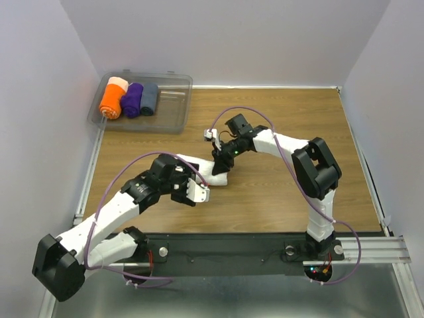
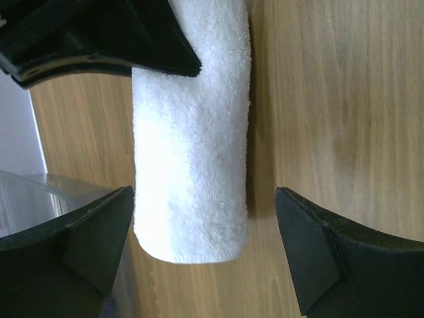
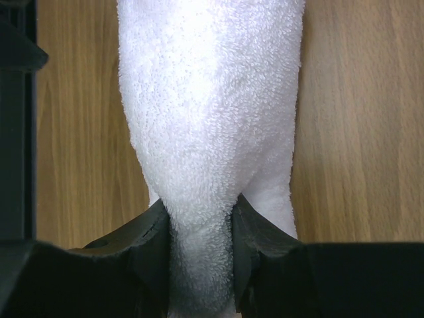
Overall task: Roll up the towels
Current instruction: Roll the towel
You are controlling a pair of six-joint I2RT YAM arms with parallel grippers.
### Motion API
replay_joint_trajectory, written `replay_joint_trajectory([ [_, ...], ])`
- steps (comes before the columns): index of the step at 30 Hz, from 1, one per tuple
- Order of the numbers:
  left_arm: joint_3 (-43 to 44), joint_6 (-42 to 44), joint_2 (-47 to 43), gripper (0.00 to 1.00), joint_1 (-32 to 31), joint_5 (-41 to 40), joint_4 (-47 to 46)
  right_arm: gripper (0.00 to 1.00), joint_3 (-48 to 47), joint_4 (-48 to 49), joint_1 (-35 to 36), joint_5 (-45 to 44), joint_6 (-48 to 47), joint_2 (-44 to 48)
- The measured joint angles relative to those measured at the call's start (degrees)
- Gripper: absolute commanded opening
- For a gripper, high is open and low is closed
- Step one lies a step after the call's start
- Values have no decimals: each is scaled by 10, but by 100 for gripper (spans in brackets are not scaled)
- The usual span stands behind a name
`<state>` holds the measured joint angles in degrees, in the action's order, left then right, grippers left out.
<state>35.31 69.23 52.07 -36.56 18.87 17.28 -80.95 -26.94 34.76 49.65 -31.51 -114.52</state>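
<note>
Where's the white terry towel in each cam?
Top external: folded white terry-cloth towel just left of table centre.
Left wrist: runs top to bottom, centre-left, inside the open left tool.
Right wrist: fills the centre, near end pinched by the right tool.
Shared landmark: brown wooden tabletop under it.

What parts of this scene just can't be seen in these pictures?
- Top view: the white towel is mostly covered by the left claw and the right claw, so its full shape is hidden.
- Right wrist view: the towel's far end is cut off by the top edge.
- Left wrist view: its far end hides behind a black shape.
</note>
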Motion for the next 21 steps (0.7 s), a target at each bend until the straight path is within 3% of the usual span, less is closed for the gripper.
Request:
replay_joint_trajectory([
  [8, -1, 28, 82, 99, -36, -34, -90, 7, -38, -38, -8, 46, 5, -38],
  [21, -56, 47, 75, 99, -67, -49, -137, 6, -124, -123, -32, 160, 16, -139],
])
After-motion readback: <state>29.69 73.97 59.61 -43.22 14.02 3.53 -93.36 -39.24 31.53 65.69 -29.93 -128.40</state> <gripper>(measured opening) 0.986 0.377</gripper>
